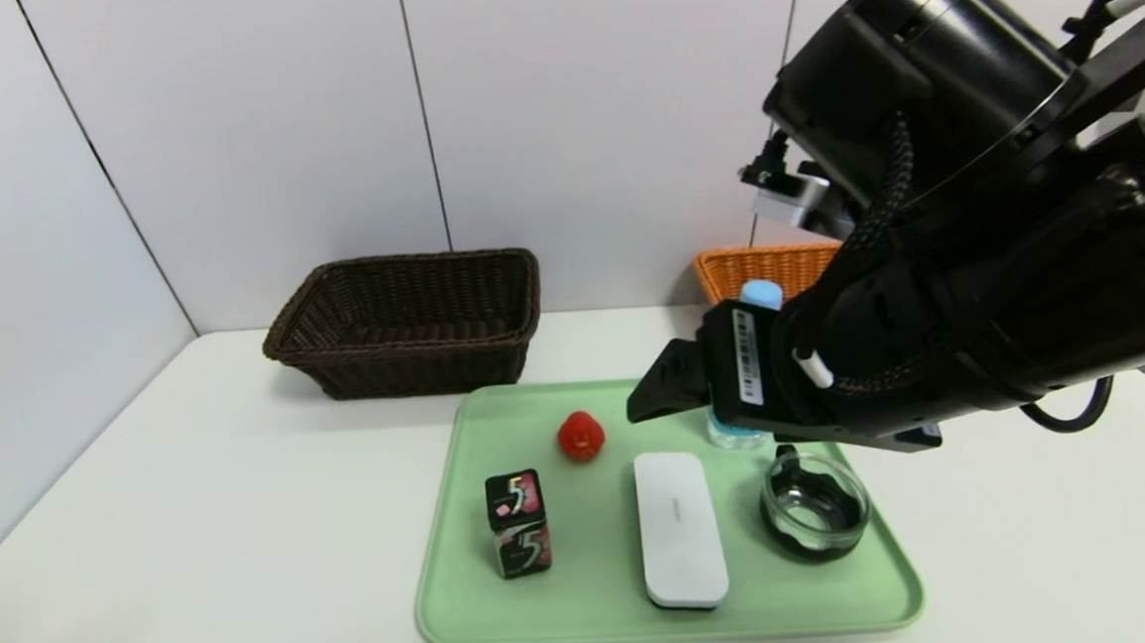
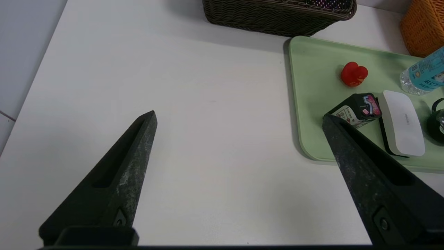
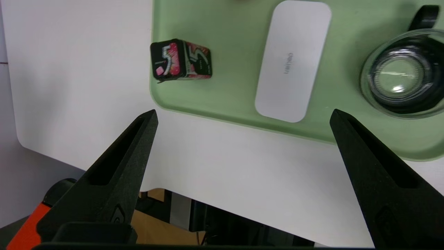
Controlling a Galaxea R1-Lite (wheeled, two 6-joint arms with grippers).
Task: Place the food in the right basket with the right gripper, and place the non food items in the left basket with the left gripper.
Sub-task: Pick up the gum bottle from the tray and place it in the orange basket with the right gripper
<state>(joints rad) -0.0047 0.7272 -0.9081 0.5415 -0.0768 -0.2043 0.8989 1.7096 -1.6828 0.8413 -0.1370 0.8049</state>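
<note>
On the green tray (image 1: 469, 586) stand the black "5" box (image 1: 518, 522) (image 3: 180, 60), a red duck (image 1: 580, 435), a white oblong case (image 1: 681, 529) (image 3: 293, 59) and a clear-rimmed glass cup with a black handle. The water bottle (image 1: 760, 295) is mostly hidden behind my right arm (image 1: 931, 339). That arm hangs above the tray's right half. Its right gripper (image 3: 242, 113) is open and empty, over the tray's front rim. My left gripper (image 2: 239, 114) is open over bare table, left of the tray. The dark brown basket (image 1: 409, 322) sits at the back left. The orange basket (image 1: 763, 270) peeks out behind the right arm.
The white table (image 1: 198, 543) meets a wall at the back and on the left. Its front edge (image 3: 222, 208) lies in front of the tray, with floor and furniture below.
</note>
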